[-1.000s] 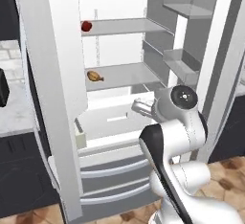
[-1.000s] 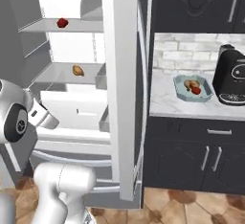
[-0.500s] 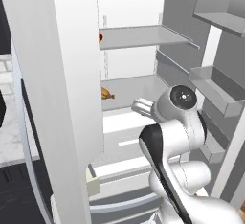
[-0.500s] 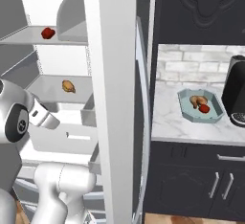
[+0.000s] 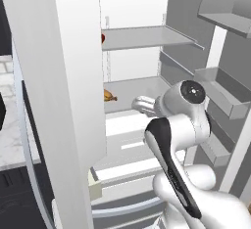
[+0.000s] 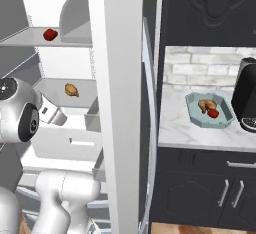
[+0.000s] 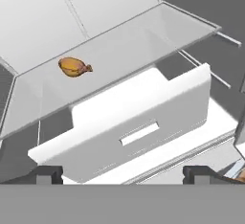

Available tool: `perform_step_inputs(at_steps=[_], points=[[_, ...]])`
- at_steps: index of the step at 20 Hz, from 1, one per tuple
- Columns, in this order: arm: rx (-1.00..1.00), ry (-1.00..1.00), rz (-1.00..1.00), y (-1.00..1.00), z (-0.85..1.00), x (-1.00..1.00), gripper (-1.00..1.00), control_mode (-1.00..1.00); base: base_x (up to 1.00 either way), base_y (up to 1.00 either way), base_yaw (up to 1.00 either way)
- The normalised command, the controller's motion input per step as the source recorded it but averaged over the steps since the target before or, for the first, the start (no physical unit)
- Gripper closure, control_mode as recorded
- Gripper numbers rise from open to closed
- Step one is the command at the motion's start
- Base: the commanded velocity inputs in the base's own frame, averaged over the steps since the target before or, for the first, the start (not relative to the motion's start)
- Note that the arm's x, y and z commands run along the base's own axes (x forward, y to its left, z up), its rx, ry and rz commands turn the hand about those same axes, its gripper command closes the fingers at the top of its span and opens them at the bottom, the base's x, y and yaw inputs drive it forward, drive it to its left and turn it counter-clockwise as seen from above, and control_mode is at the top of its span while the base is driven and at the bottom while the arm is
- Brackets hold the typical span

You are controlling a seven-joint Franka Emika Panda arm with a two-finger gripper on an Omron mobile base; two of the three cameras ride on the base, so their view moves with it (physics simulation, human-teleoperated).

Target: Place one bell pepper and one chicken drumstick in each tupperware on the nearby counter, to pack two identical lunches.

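We locate one chicken drumstick (image 7: 74, 67) lying on the lower glass shelf (image 7: 143, 41) of the open refrigerator, toward the shelf's left part in the hand view and apart from the shelf edges. In the right base view the same drumstick (image 6: 72, 89) rests on that shelf, and in the left base view it (image 5: 109, 96) shows as a golden-brown edge beside the open refrigerator door (image 5: 59, 101). One bell pepper (image 6: 50, 34) sits on the upper shelf (image 6: 45, 39); in the left base view we see just a red sliver of it (image 5: 103, 38) at the door's edge.

Below the lower shelf, a white drawer (image 7: 139, 132) with a slot handle stands pulled out.

On the worktop (image 6: 175, 128) to the right of the refrigerator, the teal tupperware (image 6: 192, 113) holds a second drumstick (image 6: 204, 105) and a second red pepper (image 6: 213, 113), touching each other. A black coffee machine (image 6: 246, 95) stands just beside the container on its right. Dark cabinets (image 6: 200, 188) with silver handles sit below the worktop.

The jaws (image 7: 122, 173) stand wide apart and hold nothing; their two dark tips show at the bottom of the hand view, facing the drawer front, well apart from the drumstick on the shelf above.
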Motion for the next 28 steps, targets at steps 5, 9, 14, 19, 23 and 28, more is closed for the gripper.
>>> perform_step_inputs(at_steps=[5,9,14,19,23,28], points=[[-0.01,0.09,0.52,0.36,0.40,0.50,-1.00,-1.00,0.00,0.00,0.00],[-0.04,0.12,0.46,0.56,-0.04,0.31,-1.00,-1.00,0.00,0.00,0.00],[-0.29,0.00,0.12,0.43,-0.09,0.40,-1.00,-1.00,0.00,0.00,0.00],[-0.23,-0.03,-0.16,-0.07,-0.19,0.97,-1.00,-1.00,0.00,0.00,0.00],[-0.05,0.00,-0.08,-0.23,-0.03,0.50,-1.00,-1.00,0.00,0.00,0.00],[-0.01,0.02,0.00,0.06,-0.25,0.45,-1.00,-1.00,0.00,0.00,0.00]])
